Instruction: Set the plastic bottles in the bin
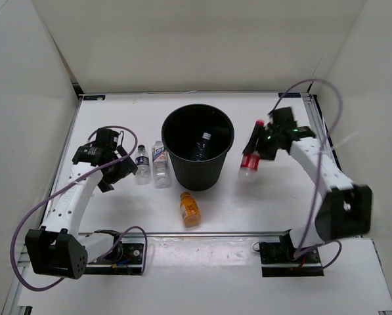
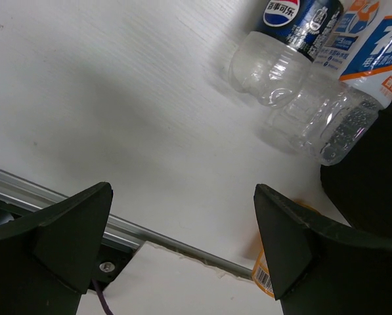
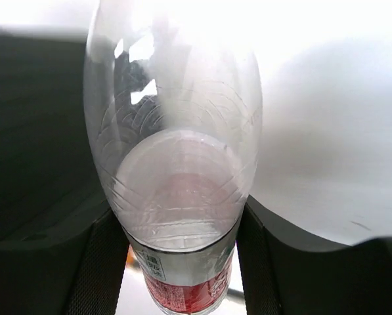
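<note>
The right hand [image 1: 264,140] pinches the red-label bottle [image 1: 249,162], whose long axis runs top-to-bottom in the frame, with the bin [image 1: 197,172] just to its left and the spread left hand [image 1: 117,168] beyond.

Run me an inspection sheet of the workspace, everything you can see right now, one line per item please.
Surface: white tabletop, bare apart from the job's things.
Job's things: black bin upright at centre, one clear bottle inside; dark-label bottle and blue-white-label bottle lying side by side left of the bin; orange bottle lying on its near side; red-label bottle to its right.
Clutter: nothing seen.
Grippers: left gripper open, empty, beside the two left bottles; right gripper closed on the red-label bottle.
Cables: purple cables loop from both arms, off the bottles.
Surroundings: white walls on three sides.
</note>
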Action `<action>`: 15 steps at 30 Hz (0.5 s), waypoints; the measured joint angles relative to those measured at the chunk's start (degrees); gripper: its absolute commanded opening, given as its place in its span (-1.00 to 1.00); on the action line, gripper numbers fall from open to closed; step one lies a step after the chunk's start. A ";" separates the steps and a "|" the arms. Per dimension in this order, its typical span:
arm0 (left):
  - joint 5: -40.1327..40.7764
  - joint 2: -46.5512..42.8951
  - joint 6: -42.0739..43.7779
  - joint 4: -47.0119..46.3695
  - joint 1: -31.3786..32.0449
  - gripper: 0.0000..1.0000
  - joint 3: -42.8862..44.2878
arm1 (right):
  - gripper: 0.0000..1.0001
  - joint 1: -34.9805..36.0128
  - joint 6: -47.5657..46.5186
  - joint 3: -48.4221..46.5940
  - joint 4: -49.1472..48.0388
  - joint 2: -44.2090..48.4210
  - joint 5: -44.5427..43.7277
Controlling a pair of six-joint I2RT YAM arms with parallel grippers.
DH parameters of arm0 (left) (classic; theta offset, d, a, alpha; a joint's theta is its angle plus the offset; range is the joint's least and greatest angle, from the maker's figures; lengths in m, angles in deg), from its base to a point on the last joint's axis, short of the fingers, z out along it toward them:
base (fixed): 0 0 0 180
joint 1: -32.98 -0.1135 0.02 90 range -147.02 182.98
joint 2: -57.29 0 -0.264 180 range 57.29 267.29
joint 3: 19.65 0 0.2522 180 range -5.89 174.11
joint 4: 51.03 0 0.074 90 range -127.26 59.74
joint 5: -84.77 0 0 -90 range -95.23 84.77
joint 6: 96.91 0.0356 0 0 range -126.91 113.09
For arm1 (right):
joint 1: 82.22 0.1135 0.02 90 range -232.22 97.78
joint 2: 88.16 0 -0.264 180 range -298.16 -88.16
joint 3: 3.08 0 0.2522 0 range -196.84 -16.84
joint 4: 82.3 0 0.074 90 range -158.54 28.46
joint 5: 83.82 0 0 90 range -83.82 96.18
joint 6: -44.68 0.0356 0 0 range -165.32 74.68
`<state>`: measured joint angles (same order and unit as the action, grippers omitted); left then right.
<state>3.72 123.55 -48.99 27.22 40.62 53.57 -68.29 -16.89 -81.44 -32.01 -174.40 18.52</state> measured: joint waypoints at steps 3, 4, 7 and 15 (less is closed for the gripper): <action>-0.07 -0.24 0.09 -1.27 0.11 1.00 -0.26 | -0.05 -1.31 0.48 -10.49 3.54 9.77 -3.72; -0.09 -0.42 0.09 -2.01 0.31 1.00 -0.59 | -0.09 -1.40 0.59 -15.72 3.28 11.21 -3.93; -0.83 -0.70 0.11 -3.50 1.18 1.00 -1.49 | -0.12 0.22 0.68 -33.38 1.53 10.54 -4.04; -5.16 -0.70 1.77 -4.57 1.62 1.00 -0.70 | 0.66 18.45 -7.06 -58.12 -2.01 -6.93 -5.84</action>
<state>-1.44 122.85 -47.22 22.66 42.24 52.87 -49.84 -23.95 -139.56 -34.02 -181.33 12.68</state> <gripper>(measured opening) 1.000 0.721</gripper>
